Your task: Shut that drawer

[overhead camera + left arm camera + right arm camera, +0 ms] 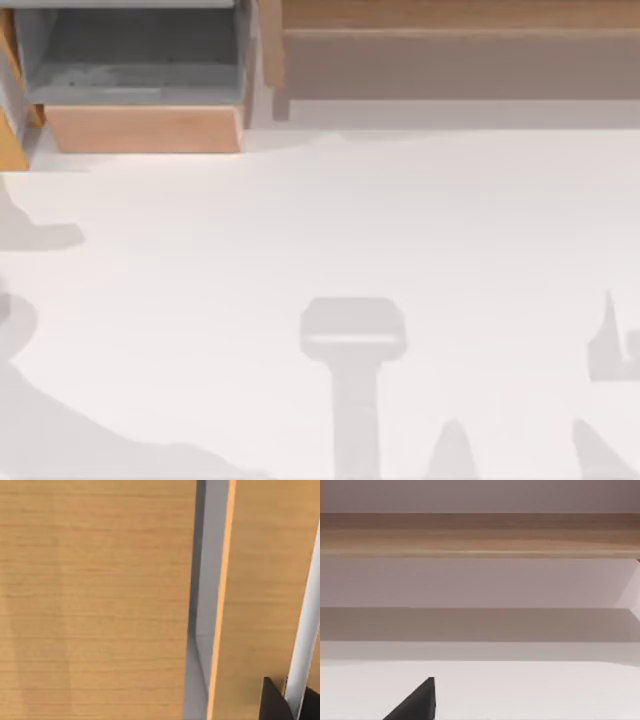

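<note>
Drawer (145, 128): light tan wooden front panel with faint horizontal grain; grey inner walls and floor. Shelf unit (450, 15): tan wood rail over a dull grey-brown recess. Table (330, 230): plain white, crossed by soft grey shadows. Left wrist view: dark finger tip.

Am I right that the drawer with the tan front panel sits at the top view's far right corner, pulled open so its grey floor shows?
Not quite: the drawer sits at the top view's far left corner, not the right. The rest holds; it is pulled open with its grey floor showing behind the tan front panel. The top view shows this, with the long shelf unit to its right.
</note>
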